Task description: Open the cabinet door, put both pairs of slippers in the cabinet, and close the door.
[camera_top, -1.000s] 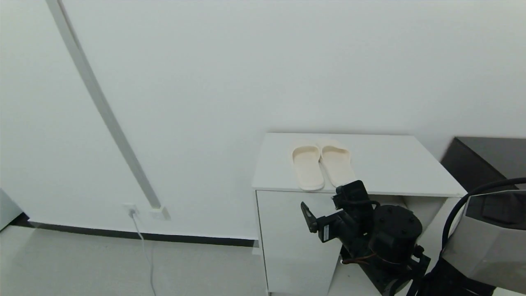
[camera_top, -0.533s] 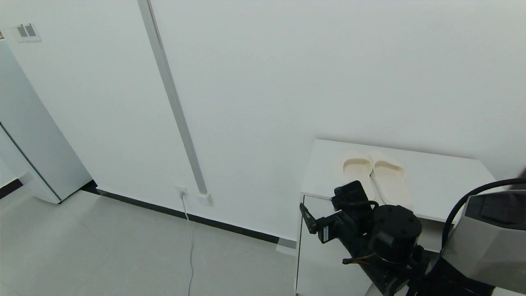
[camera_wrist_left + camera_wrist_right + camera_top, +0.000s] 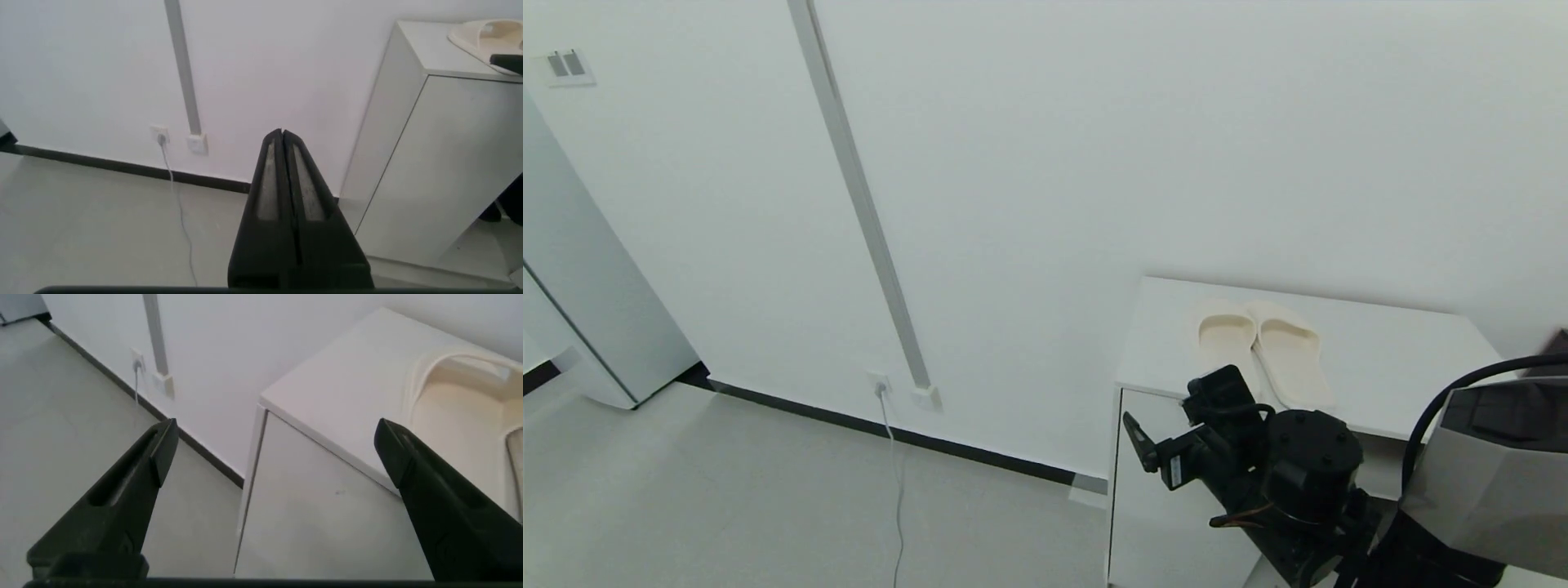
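Observation:
A pair of cream slippers [image 3: 1262,347] lies side by side on top of the white cabinet [image 3: 1405,359], at the right of the head view. The cabinet's front door [image 3: 1152,523] looks shut. My right gripper [image 3: 1156,445] hangs in front of the cabinet's near left corner, just below its top. In the right wrist view this gripper [image 3: 275,431] is open wide, with the cabinet corner [image 3: 327,506] and the slippers [image 3: 466,400] beyond it and nothing held. My left gripper [image 3: 283,143] is shut and empty, facing the wall left of the cabinet [image 3: 425,163].
A wall socket with a hanging cable [image 3: 880,384] and a grey cable duct [image 3: 866,212] lie left of the cabinet. A tall white unit [image 3: 572,286] stands at the far left. Bare floor [image 3: 768,506] stretches in front. Something dark [image 3: 1556,339] stands right of the cabinet.
The whole head view has swung to the left, so the cabinet and slippers now sit farther right in the picture. The right arm holds the same pose.

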Controlling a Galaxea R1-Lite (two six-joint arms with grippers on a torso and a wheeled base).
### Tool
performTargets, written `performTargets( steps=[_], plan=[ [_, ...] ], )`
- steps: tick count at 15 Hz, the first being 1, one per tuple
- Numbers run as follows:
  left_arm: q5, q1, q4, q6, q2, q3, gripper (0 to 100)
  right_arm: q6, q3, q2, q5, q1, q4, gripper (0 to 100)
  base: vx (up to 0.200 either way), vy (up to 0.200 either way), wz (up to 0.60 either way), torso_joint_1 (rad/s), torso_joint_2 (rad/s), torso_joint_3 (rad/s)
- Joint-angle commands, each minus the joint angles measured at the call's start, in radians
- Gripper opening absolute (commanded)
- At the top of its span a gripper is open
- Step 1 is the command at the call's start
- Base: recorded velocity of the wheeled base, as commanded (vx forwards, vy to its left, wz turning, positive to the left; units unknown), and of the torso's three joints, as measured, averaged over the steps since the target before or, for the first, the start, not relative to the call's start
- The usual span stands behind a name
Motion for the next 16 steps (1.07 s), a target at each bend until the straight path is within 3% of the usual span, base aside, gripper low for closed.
performTargets(
  steps=[1,3,10,12,13,16],
  plan=[
    [0.000,0.000,0.000,0.000,0.000,0.000,0,-0.001,0.005,-0.002,-0.001,-0.002,-0.001,100,0.000,0.000,-0.60,-0.002,-0.01,0.002],
    [0.002,0.000,0.001,0.000,0.000,0.000,0,-0.001,0.005,-0.014,-0.001,-0.002,-0.001,100,0.000,0.000,-0.60,0.012,0.00,0.000],
    [0.000,0.000,0.000,0.000,0.000,0.000,0,-0.028,-0.007,-0.014,-0.007,-0.009,-0.001,100,0.000,0.000,0.00,0.000,0.00,0.000],
    [0.000,0.000,0.000,0.001,0.000,0.000,0,-0.028,-0.076,-0.031,-0.020,-0.009,0.027,100,0.000,0.000,0.00,0.000,0.00,0.000],
    [0.000,0.000,0.001,0.001,0.000,0.000,0,-0.018,-0.102,-0.044,-0.040,-0.011,0.082,100,0.000,0.000,0.00,0.000,0.00,0.000],
    [-0.001,0.000,0.000,0.003,0.000,0.000,0,0.153,-0.266,-0.164,-0.155,-0.009,0.490,100,0.000,0.000,0.00,0.000,0.00,0.000]
  ],
)
